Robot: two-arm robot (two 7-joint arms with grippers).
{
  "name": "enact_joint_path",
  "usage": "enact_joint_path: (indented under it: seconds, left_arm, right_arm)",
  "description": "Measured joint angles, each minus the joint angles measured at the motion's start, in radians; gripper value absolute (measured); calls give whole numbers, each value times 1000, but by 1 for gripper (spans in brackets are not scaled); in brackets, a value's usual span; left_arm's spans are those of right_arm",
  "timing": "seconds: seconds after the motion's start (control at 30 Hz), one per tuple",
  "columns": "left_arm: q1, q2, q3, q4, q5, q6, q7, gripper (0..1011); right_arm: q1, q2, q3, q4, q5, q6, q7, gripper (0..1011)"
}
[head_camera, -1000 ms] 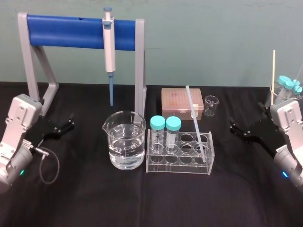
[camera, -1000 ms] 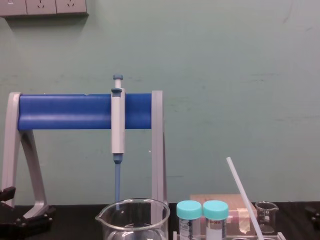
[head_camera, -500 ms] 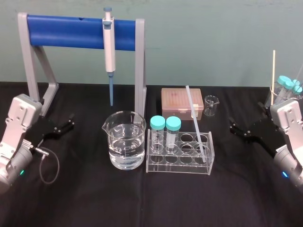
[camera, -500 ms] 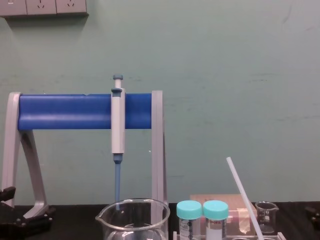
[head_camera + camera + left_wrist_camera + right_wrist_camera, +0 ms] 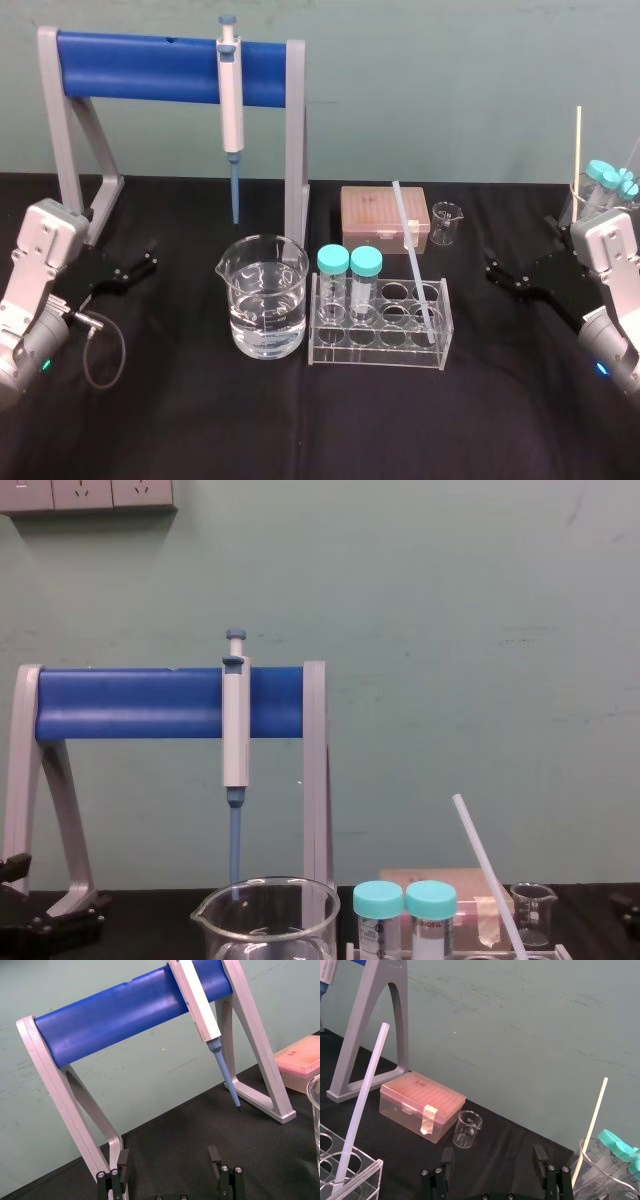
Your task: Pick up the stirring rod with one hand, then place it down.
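The stirring rod (image 5: 411,255) is a thin white translucent stick leaning in the right end of a clear tube rack (image 5: 380,345) at the table's middle. It also shows in the right wrist view (image 5: 362,1095) and the chest view (image 5: 485,870). My right gripper (image 5: 492,268) hovers low to the right of the rack, open and empty, its fingers wide apart in the right wrist view (image 5: 492,1156). My left gripper (image 5: 150,258) rests at the far left near the stand's foot, also open and empty (image 5: 169,1160).
A large beaker of water (image 5: 263,295) stands left of the rack. Behind are a blue-barred stand (image 5: 150,65) holding a pipette (image 5: 231,95), a pink tip box (image 5: 375,215) and a small beaker (image 5: 446,222). A container of teal-capped tubes (image 5: 605,185) sits far right.
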Motion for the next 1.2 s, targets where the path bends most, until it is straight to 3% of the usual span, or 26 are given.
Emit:
enact_joint_path:
  seconds: [1.2]
  left_arm:
    - [0, 0, 0, 0, 0, 0, 0, 1000]
  right_arm:
    - [0, 0, 0, 0, 0, 0, 0, 1003]
